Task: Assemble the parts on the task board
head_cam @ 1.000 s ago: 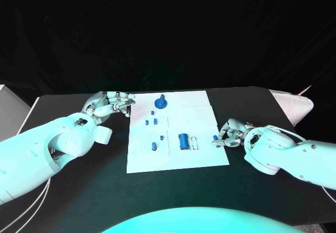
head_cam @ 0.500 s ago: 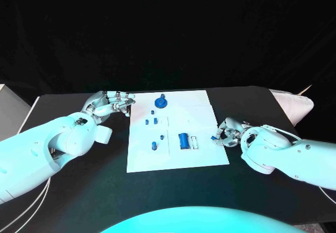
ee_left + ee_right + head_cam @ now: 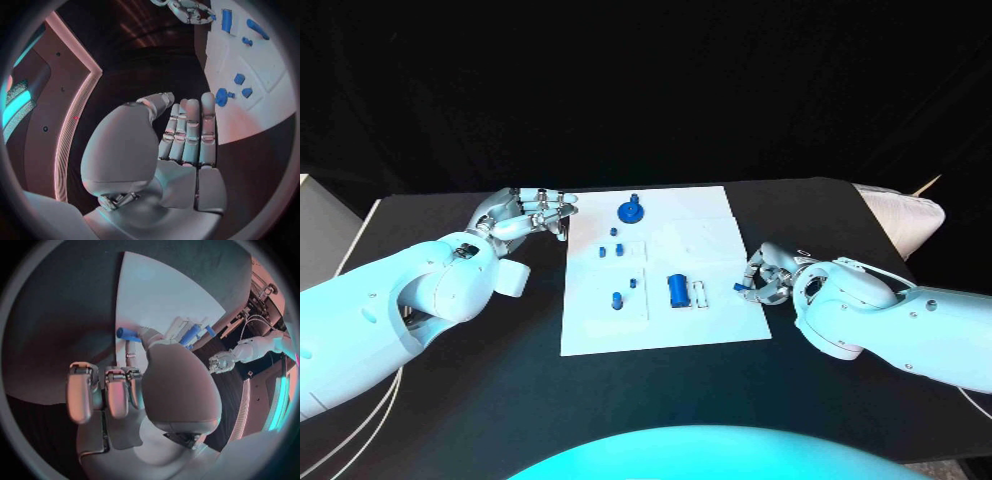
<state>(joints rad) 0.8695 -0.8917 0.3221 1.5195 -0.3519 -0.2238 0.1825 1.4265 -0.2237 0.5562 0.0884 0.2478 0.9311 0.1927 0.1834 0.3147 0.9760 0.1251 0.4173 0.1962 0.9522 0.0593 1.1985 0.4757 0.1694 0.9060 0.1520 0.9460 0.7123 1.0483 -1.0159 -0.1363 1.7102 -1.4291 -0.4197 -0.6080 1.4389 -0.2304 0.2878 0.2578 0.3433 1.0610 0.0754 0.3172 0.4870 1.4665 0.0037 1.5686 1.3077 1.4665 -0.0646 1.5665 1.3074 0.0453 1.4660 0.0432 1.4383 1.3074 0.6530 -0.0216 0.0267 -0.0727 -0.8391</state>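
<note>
Head view, left to right: your left hand [image 3: 524, 215] is raised above the desk [image 3: 473, 400] just beside the task board's [image 3: 718, 330] far left corner, fingers straight and close together, holding nothing. Blue parts [image 3: 678, 290] lie on the board. Your right hand [image 3: 769, 275] at the board's right edge pinches a small blue part [image 3: 127, 333].

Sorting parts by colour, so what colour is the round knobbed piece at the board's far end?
Blue; the round knobbed piece shows best in the head view.
</note>
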